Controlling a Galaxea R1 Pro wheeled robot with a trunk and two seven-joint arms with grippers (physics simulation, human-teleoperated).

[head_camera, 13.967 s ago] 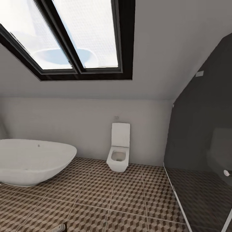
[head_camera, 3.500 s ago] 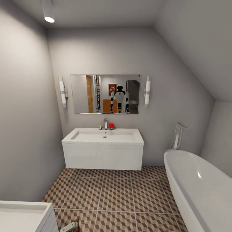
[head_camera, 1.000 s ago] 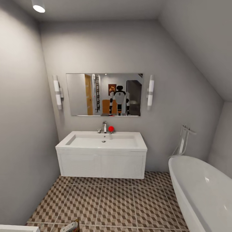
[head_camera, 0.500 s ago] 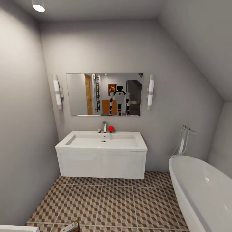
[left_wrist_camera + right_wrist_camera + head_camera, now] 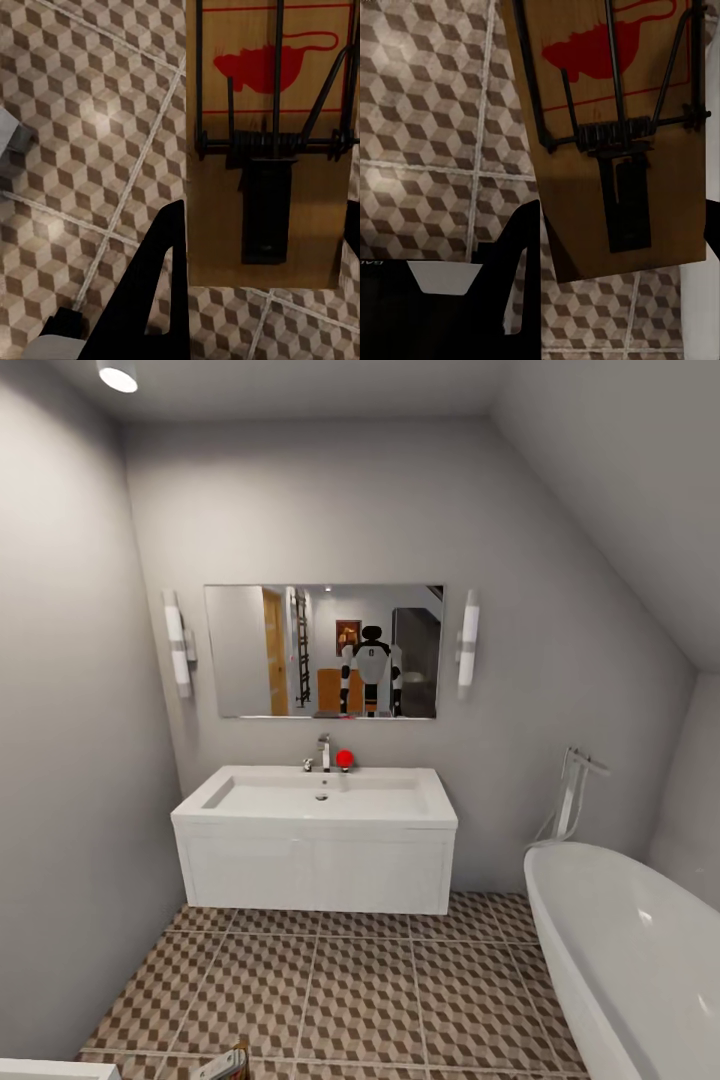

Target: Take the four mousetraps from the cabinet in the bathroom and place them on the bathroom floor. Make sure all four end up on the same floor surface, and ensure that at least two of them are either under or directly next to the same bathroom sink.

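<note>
Nearest the left wrist camera, the left gripper [image 5: 259, 289] is clamped on a mousetrap [image 5: 270, 142]: a tan wooden board with a red mouse print, black wire bar and coiled spring. The board sits between the fingers, one dark finger [image 5: 154, 292] pressed along its edge, and hangs above the bathroom floor [image 5: 90, 135] of brown, beige and white cube tiles.

The right gripper [image 5: 619, 289] likewise grips a second mousetrap [image 5: 615, 135], tilted a little, with a dark finger [image 5: 521, 262] against its lower corner and the same tiles [image 5: 427, 112] beneath.

In the head view, a mousetrap's corner [image 5: 232, 1060] shows at the bottom edge over the tiled floor [image 5: 360, 990]. Farther off stands the sink [image 5: 318, 798], a white basin on a white vanity, with a chrome tap [image 5: 324, 752] and a red ball [image 5: 344, 758] at its back. A white bathtub [image 5: 625, 950] lies to its right. Above the sink, the mirror [image 5: 322, 651] reflects the robot and an orange-brown cabinet behind it.
</note>
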